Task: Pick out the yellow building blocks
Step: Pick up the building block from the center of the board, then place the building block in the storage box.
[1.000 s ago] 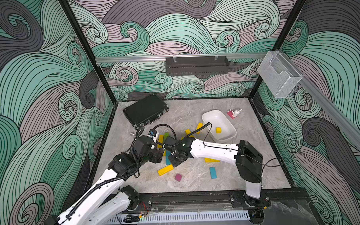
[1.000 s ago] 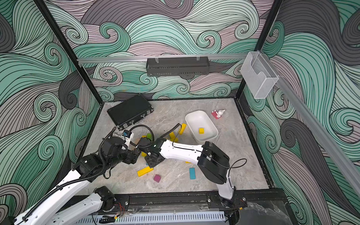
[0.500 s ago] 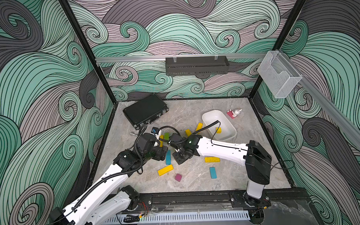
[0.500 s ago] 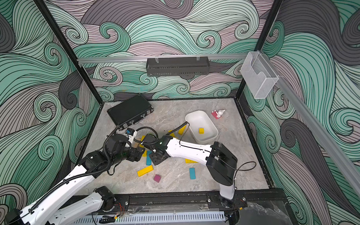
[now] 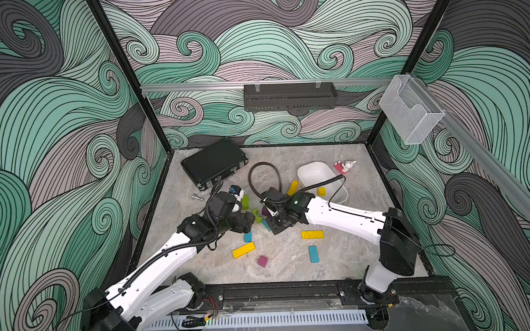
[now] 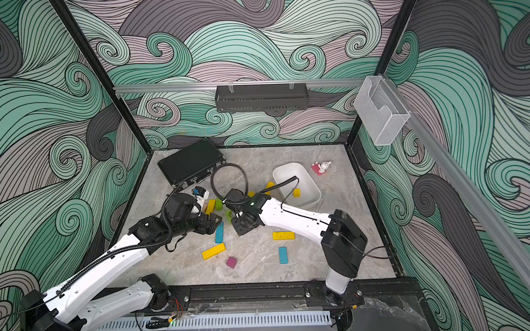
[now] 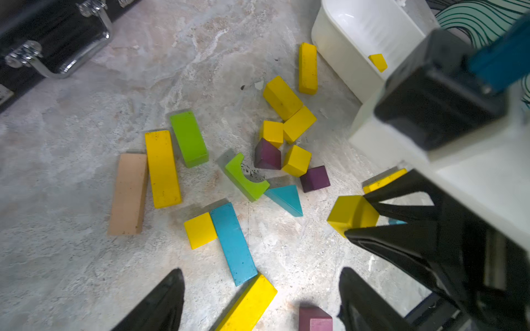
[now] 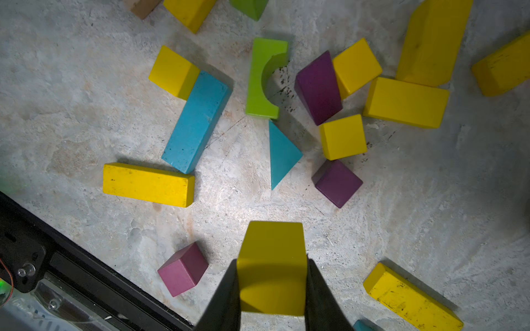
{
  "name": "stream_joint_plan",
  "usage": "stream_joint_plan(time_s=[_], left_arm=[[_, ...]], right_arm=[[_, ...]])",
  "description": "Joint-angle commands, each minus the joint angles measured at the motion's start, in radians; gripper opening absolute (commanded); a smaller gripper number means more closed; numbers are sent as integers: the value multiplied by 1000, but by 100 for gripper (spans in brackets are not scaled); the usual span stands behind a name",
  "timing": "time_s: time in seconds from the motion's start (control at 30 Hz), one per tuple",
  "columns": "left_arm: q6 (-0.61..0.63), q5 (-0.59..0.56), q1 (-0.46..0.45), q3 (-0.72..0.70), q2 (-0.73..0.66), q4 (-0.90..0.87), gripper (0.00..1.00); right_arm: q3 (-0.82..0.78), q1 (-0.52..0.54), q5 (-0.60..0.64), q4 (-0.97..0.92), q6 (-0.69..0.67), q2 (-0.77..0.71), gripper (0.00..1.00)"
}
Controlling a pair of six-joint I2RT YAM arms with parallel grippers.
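I'm looking into a booth whose walls (image 5: 283, 35) are covered in teal, grey and mauve swirl paper, with a black frame and a grey marbled table (image 5: 287, 159) as the floor. Beyond both claws, against the back, sits a closed black case (image 5: 213, 163), and beyond the right claw (image 8: 272, 286) a white bin (image 5: 309, 173) with one yellow cube inside. My right claw is pinched on a yellow cube (image 8: 272, 258), lifted clear of the table. The left claw (image 7: 258, 298) stands spread over the scatter, gripping nothing. The other yellow building blocks (image 7: 162, 169) lie loose all around the claws, mixed with lime, teal, purple and one tan bar (image 7: 129, 193). On the near side of the right claw lie a yellow bar (image 5: 312, 234) and a magenta cube (image 5: 263, 261).
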Motion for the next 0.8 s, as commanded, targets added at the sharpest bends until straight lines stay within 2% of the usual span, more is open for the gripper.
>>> stream_joint_plan(time_s=[0.0,0.43,0.77], left_arm=[[-30,33,3,45,22,23,83],[-52,90,3,104,131,87,82],[-58,160,1,201,264,103,81]], right_arm=[[-18,-23,14,3,-19,-40,20],[-51,-103,36,4,-54,-107,21],[-82,-217,37,3,-76,-169,21]])
